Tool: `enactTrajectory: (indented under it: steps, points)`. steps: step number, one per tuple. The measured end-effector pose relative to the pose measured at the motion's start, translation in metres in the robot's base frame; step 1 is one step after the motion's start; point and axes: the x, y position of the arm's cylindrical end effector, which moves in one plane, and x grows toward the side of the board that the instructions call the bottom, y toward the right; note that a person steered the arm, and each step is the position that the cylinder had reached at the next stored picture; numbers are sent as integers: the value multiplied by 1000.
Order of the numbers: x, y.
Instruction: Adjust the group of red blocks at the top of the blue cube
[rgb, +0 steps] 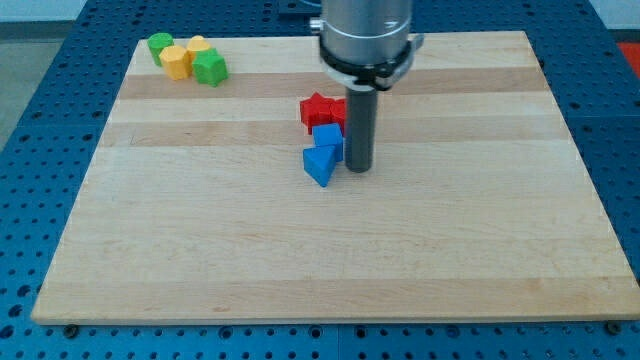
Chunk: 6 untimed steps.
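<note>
My tip (359, 167), a bare rod with no fingers, sits just right of the blue cube (327, 138); pushing left could knock it instead of the red blocks (319, 110).

1. The red blocks (322, 110) sit as one tight cluster near the board's middle, toward the far side. A star-like shape shows at the cluster's left; its right part is hidden behind the rod, so the count is unclear.
2. The blue cube (327, 138) lies just nearer than the reds, touching them, its top face lighter than its sides.
</note>
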Motion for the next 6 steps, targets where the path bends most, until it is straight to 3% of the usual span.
enactTrajectory:
  steps: [2,4,6]
  points:
    - [-63,39]
    - [-119,18]
    - [-122,-17]
